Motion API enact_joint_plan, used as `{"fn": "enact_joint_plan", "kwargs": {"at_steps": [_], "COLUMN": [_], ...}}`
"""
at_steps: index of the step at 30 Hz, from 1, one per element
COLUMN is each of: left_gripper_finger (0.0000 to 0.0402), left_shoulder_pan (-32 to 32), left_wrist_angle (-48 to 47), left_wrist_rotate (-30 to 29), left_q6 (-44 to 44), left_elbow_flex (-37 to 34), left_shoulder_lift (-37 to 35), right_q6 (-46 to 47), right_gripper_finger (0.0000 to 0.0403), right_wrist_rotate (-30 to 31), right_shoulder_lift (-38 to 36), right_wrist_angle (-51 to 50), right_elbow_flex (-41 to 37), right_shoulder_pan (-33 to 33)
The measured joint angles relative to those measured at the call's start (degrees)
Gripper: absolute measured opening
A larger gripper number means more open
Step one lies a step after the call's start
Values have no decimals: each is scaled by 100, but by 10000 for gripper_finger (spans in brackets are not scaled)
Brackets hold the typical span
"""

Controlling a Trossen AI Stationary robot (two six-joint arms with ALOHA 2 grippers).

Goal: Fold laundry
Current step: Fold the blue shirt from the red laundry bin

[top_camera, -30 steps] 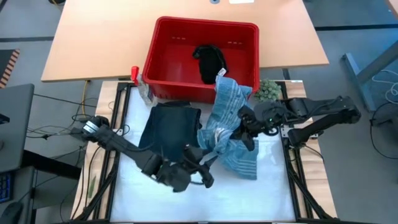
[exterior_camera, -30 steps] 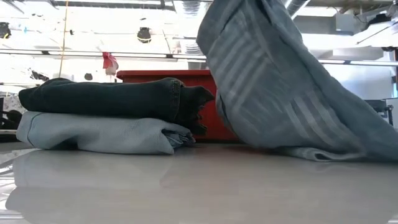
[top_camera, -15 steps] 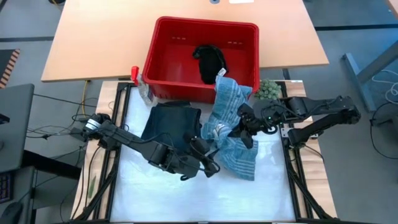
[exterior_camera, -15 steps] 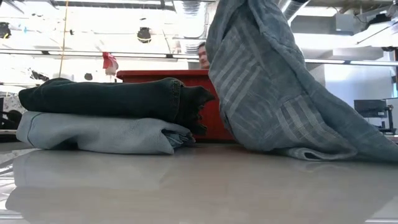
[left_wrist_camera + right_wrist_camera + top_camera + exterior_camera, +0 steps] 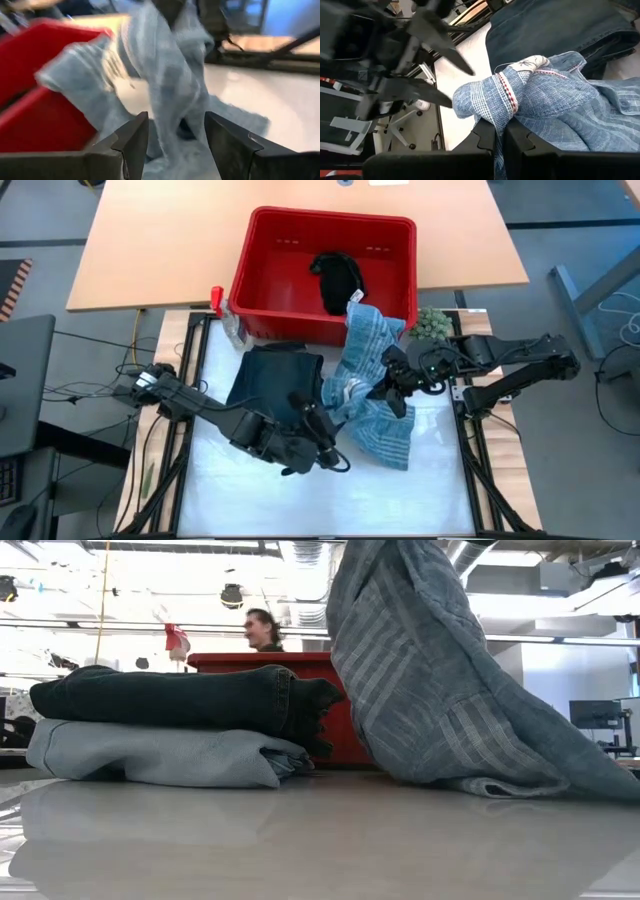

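Observation:
The grey-blue striped garment (image 5: pixel 375 395) (image 5: pixel 440 690) is raised above the table's right half, with my right gripper (image 5: pixel 395 388) (image 5: pixel 500 134) shut on it. Its lower end (image 5: pixel 520 785) lies on the table. My left gripper (image 5: pixel 328 442) (image 5: pixel 175 135) stands open at the garment's left side, and the hanging cloth (image 5: pixel 165 70) shows just ahead of its fingertips. A folded dark navy garment (image 5: pixel 170 698) lies on a folded light blue one (image 5: pixel 160 755) at the table's far left. A black garment (image 5: pixel 338 280) lies in the red basket (image 5: pixel 262 290). My right gripper pinches a bunched edge of the striped garment with a red-stitched hem (image 5: pixel 509 102) between its two fingers; several layers stick out past the fingertips. The fingers slant down from the table's right. The garment hangs slack below the hold, its lower end on the table.
The red basket stands just beyond the table's far edge. A small green fuzzy ball (image 5: pixel 432 323) sits at the far right corner. The white tabletop (image 5: pixel 240 490) lies bare toward the near edge. A person (image 5: pixel 262 628) shows behind the basket.
My left gripper has gone a little toward the table's far edge and the striped garment, and it has rolled about its own axis. The hanging cloth has swayed slightly. The person in the background has walked leftward in the low view.

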Motion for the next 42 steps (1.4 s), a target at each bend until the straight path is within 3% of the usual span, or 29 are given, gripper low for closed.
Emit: {"fn": "enact_joint_plan", "kwargs": {"at_steps": [5, 14, 17, 21, 24, 28, 35, 39, 42], "left_gripper_finger": [183, 174, 130, 20, 5, 1, 0, 0, 0], "left_shoulder_pan": [267, 491, 524, 515, 524, 613, 1025, 1425, 1713], "left_wrist_angle": [-129, -97, -57, -16, 202, 225, -745, -1498, -2194], "left_wrist_rotate": [91, 1246, 1652, 2191, 3103, 4507, 5612, 5891, 5914], "left_q6": [-555, -1136, -1289, -1326, -1344, -1261, -1236, -1649, -1676], "left_elbow_flex": [-158, -173, -166, -166, -107, 326, 1576, 2185, 2533], "left_shoulder_lift": [5, 126, 98, 97, 92, 92, 39, 37, 37], "right_q6": [-7, -221, -375, -423, -483, -730, -772, -503, 57], "right_gripper_finger": [36, 43, 57, 80, 95, 107, 108, 111, 126], "right_wrist_rotate": [-1, -3, -59, -369, -613, -710, -685, -308, 350], "right_shoulder_lift": [0, 0, 0, -1, -33, -124, -491, -822, -982], "right_wrist_angle": [11, 24, -65, -241, -644, -1487, -2063, -2187, -2045], "right_elbow_flex": [0, 0, 0, 0, 97, 555, 1182, 901, 504], "right_shoulder_pan": [-29, -27, -27, -27, -27, -74, -234, 406, 1191]}}
